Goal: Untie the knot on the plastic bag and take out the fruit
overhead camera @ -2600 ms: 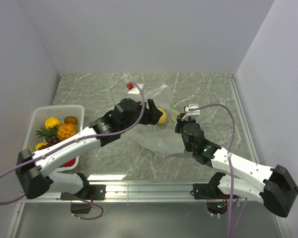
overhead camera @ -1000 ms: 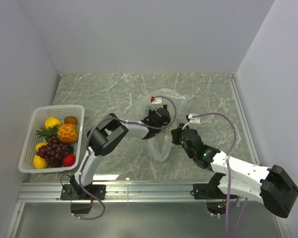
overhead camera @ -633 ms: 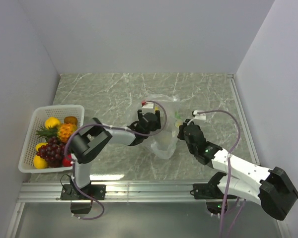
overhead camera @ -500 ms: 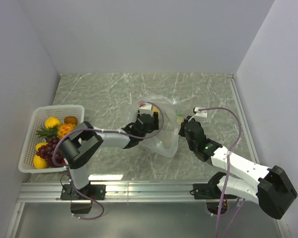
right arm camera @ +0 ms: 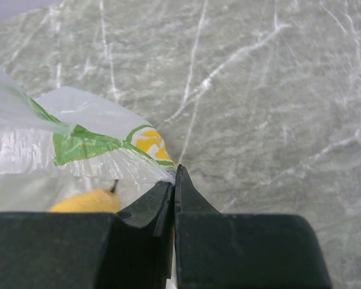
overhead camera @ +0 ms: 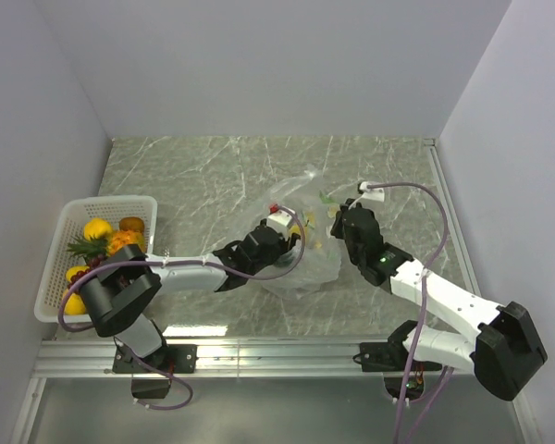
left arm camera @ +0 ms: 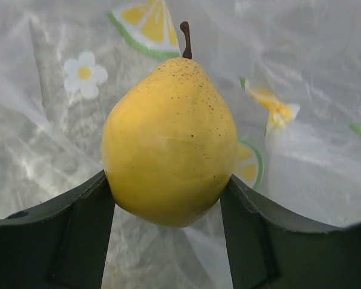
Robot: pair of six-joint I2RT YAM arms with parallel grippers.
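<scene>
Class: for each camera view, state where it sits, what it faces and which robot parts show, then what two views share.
Top external: high behind the bases, looking down on the grey marble table; left arm and right arm show.
Left wrist: on its arm, facing a yellow speckled pear held between its jaws.
Right wrist: on its arm, facing jaws pinching the clear printed plastic bag.
Shared: both wrist views show pear and bag.

- basket (overhead camera: pixel 120 200): far L side of table (overhead camera: pixel 194 176); fruit (overhead camera: pixel 99 228) inside.
- plastic bag (overhead camera: pixel 316 268): mid-table, well apart to R of basket.
- pear (left arm camera: pixel 168 144): inside bag, stem up, wedged btwn fingers (left arm camera: pixel 78 235) of L gripper (left arm camera: pixel 167 183), touching both.
- R gripper (right arm camera: pixel 174 174): at bag's R side, jaws pinched on bag edge.
</scene>
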